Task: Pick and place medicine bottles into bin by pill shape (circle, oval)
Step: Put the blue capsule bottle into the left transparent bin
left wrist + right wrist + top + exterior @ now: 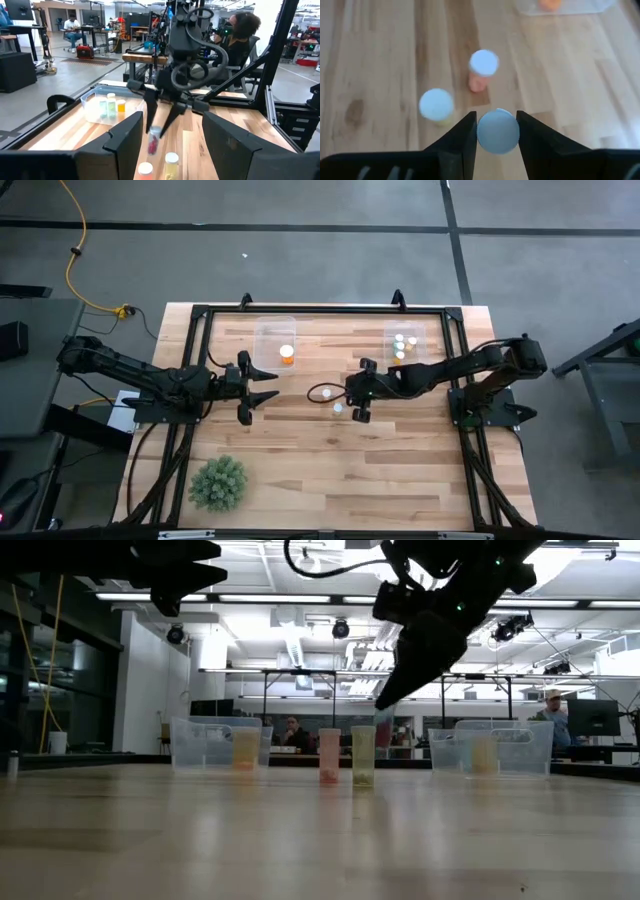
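My right gripper (350, 392) is over the middle of the table, shut on a small medicine bottle with a white cap (498, 131) and reddish pills (153, 140). Two more white-capped bottles stand on their bases just beside it: a pinkish one (482, 70) (329, 755) and a pale greenish one (436, 106) (362, 755). My left gripper (264, 385) is open and empty, left of these bottles and pointing at them. My right gripper pinches the bottle between its two fingers (465, 137), which lie on opposite sides of it just below the white cap's rim (481, 134). The fingers slant down from the table's right. The bottle stays upright; in the low view no third bottle stands on the table under the gripper.
A clear bin (262, 330) at the far left holds one orange bottle (287, 355). A clear bin (405, 352) at the far right holds several bottles (404, 345). A green spiky plant (218, 482) stands near the front left. People sit in the room beyond the table.
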Robot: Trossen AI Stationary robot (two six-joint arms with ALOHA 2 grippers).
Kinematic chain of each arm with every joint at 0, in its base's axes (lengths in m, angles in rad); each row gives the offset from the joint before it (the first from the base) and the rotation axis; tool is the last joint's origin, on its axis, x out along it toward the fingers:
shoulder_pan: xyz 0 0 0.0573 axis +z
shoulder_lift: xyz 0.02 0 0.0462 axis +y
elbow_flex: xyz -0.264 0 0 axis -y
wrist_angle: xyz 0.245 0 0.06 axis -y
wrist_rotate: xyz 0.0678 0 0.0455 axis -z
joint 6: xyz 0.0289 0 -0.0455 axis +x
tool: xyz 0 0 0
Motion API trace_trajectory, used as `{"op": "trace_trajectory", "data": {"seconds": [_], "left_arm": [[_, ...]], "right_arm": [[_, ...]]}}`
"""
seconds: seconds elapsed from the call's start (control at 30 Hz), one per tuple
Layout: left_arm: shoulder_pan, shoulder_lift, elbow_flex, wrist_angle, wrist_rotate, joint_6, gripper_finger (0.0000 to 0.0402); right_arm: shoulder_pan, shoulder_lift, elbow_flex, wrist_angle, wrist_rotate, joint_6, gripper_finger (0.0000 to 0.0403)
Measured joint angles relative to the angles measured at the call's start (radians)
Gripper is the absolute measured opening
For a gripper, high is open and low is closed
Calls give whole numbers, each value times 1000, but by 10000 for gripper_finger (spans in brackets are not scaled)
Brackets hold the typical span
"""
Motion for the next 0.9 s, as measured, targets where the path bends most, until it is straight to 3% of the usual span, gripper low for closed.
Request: {"op": "trace_trajectory", "data": {"seconds": [0.3,0.5,0.67,0.9], "left_arm": [[0,-4,0,4,-54,-27,196],[0,-4,0,8,-87,-44,196],[0,-8,0,19,-87,-44,196],[0,-10,0,17,-87,-44,196]], "right_arm": [[6,-69,0,8,54,-15,108],[8,-70,0,107,58,-59,108],[-9,-70,0,290,58,-111,108],[-27,-70,0,314,41,-147,108]]}}
